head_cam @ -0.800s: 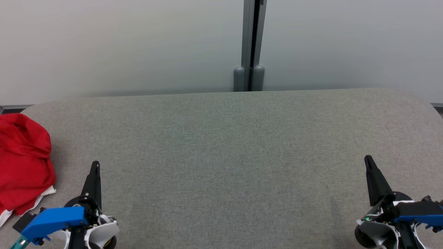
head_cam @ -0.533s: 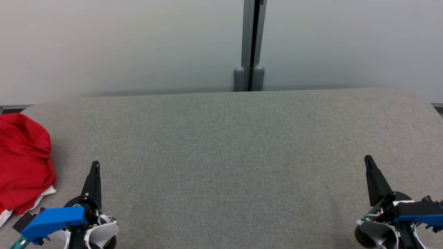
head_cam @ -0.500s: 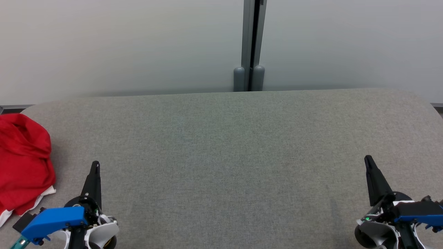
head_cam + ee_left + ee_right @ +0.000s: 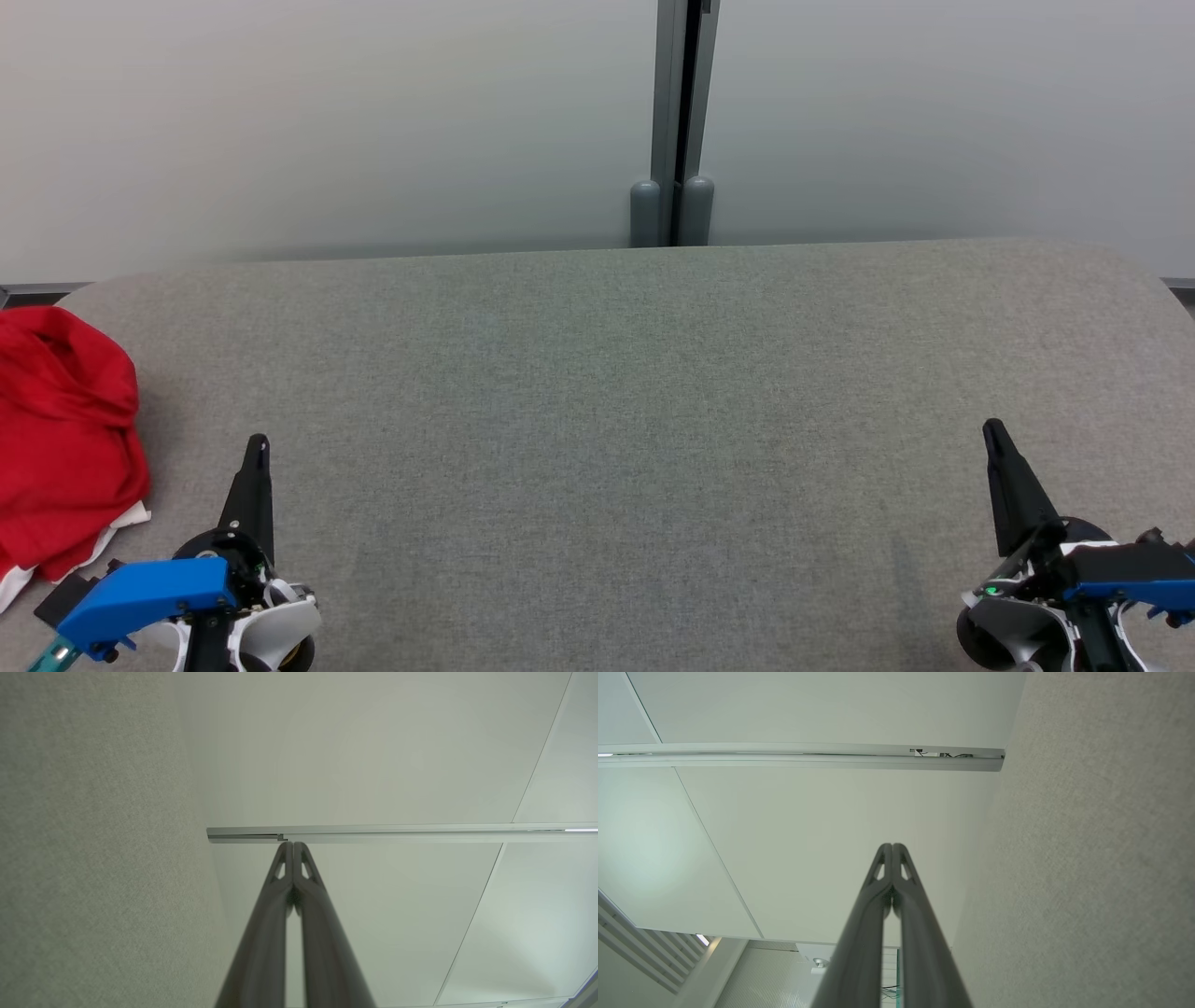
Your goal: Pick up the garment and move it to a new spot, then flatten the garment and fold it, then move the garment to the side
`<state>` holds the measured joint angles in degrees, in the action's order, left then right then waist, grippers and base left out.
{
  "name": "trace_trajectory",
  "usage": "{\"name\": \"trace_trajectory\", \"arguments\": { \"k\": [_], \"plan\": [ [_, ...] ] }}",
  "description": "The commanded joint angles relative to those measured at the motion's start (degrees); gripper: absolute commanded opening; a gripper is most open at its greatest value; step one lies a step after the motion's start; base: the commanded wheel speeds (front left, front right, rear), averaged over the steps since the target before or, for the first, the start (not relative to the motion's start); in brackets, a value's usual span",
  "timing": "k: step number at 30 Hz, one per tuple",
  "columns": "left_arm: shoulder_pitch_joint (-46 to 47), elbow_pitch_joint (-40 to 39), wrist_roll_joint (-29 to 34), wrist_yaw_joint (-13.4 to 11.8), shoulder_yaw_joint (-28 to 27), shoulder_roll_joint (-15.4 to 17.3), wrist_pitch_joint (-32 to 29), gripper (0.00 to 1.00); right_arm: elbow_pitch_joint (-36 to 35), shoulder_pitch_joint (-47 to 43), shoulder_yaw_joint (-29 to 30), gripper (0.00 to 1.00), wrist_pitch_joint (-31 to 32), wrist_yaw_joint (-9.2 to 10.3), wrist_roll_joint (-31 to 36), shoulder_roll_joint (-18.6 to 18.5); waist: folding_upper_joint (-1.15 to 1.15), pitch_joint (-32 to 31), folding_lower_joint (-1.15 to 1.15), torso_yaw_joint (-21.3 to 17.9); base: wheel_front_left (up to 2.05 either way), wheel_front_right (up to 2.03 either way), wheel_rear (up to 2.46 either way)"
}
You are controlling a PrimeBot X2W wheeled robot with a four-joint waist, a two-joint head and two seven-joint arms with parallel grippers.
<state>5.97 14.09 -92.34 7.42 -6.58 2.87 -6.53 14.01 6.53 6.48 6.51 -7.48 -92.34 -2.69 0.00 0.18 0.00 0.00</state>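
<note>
We compared this moment with the head-view pictures from just under a second before and found nothing altered. The crumpled red cloth garment with a white edge (image 4: 65,439) lay in the same heap at the far left edge of the grey fabric-covered table (image 4: 607,420), and both arms sat where they had been. We took that to mean the task had not begun, with the pick-up, flattening, folding and setting aside all still ahead. Our left gripper (image 4: 259,446) sat low at the near left, its two long dark fingers pressed together with nothing between them, near the garment but apart from it. Our right gripper (image 4: 992,431) sat at the near right, well apart from the cloth, its fingers likewise together and empty. Both wrist views showed the tips meeting. We judged the left arm the better placed to reach, and it would need to part its fingers first. We looked for brands, labels or writing on the garment, the blue wrist housing (image 4: 149,593) and the grey post (image 4: 680,121) behind the table, and could read none.
</note>
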Motion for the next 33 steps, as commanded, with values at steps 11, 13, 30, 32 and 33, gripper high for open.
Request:
{"name": "trace_trajectory", "arguments": {
  "k": [11,13,30,32,33],
  "plan": [
    [0.51,-0.34,-0.15,0.24,-0.03,0.01,-0.16,0.00,-0.22,-0.75,0.12,0.00,0.22,-0.03,-0.15,-0.41,0.00,0.00,0.00,0.00,0.00,0.00,0.00],
    [0.51,-0.34,-0.15,0.24,-0.03,0.01,-0.16,0.00,-0.22,-0.75,0.12,0.00,0.22,-0.03,-0.15,-0.41,0.00,0.00,0.00,0.00,0.00,0.00,0.00],
    [-0.27,1.44,1.64,0.00,0.63,-0.09,1.60,1.00,0.52,0.08,-0.82,1.00,-1.19,0.07,1.19,-0.22,0.00,0.07,0.00,0.02,0.00,0.00,0.00],
    [-0.03,1.62,2.98,0.00,0.69,-0.07,2.18,1.00,0.48,0.21,-1.43,1.00,-1.96,0.06,2.02,-0.65,0.00,0.09,0.00,0.04,0.00,0.00,0.00],
    [0.06,1.72,3.87,0.00,0.72,-0.07,2.47,1.00,0.52,0.29,-1.78,1.00,-2.33,0.06,2.55,-0.89,0.00,0.10,0.00,0.05,0.00,0.00,0.00]
  ]
}}
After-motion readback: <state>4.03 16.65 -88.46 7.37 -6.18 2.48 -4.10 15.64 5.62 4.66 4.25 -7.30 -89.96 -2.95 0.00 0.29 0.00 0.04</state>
